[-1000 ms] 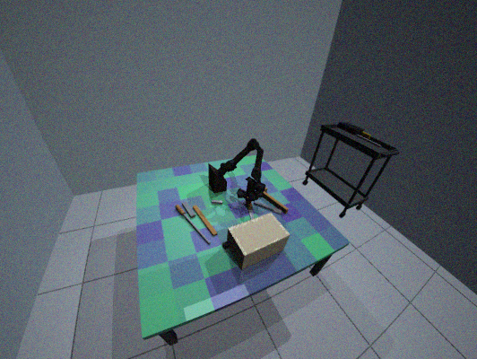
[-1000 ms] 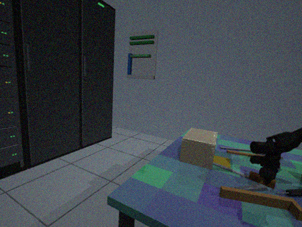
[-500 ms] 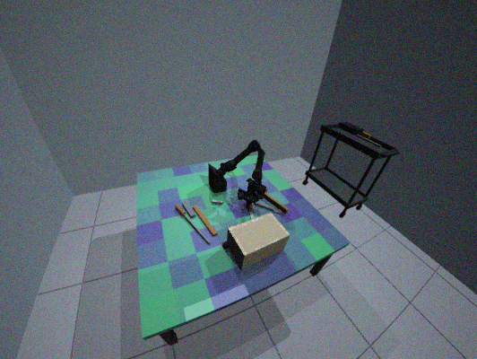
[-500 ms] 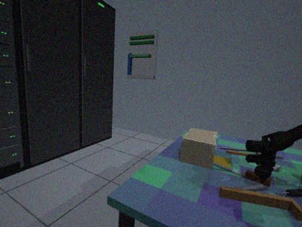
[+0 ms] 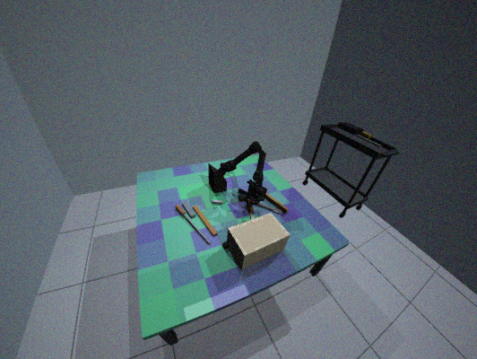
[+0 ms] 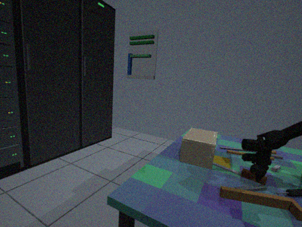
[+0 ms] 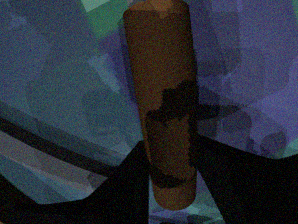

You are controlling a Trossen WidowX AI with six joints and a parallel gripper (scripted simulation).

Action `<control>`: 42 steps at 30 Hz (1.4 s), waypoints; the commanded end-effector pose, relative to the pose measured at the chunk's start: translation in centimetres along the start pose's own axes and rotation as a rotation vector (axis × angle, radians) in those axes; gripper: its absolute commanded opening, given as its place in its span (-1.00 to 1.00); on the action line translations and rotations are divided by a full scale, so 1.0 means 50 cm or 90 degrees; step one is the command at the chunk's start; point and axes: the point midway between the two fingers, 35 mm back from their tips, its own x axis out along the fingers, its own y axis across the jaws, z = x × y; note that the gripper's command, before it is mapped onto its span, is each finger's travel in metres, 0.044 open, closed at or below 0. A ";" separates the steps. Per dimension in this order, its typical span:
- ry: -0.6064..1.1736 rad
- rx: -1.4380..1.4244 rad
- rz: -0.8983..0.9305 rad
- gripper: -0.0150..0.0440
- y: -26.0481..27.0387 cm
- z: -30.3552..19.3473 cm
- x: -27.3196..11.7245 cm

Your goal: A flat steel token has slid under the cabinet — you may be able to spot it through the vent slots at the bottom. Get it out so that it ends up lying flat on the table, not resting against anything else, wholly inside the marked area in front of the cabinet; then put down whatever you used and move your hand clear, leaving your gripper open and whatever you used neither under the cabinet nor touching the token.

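The beige box-shaped cabinet (image 5: 260, 232) (image 6: 198, 149) stands on the table. My gripper (image 5: 250, 205) (image 6: 261, 177) (image 7: 166, 141) is shut on the brown handle (image 6: 246, 173) (image 7: 161, 60) of a tool, low over the table between the arm's base and the cabinet. In the wrist view the handle runs up between the dark fingers. A thin pale rod (image 6: 227, 168) runs from the handle towards the cabinet in the exterior view. A yellow patch (image 6: 223, 161) shows on the table beside the cabinet, perhaps the marked area. The token and the vent slots cannot be made out.
A bent wooden bar (image 5: 278, 204) (image 6: 255, 196) and a black-handled tool (image 6: 298, 192) lie beside the gripper. On its other side lie a wooden strip (image 5: 204, 221), an orange-handled rod (image 5: 194, 225), a small grey tool (image 5: 188, 210) and a small pale piece (image 5: 217, 202) (image 6: 276, 168).
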 end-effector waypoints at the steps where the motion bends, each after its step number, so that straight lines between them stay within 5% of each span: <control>1: 0.000 -0.001 0.001 -0.49 0.001 0.012 0.000; 42: -0.001 -0.003 0.001 -0.49 0.004 0.108 -0.001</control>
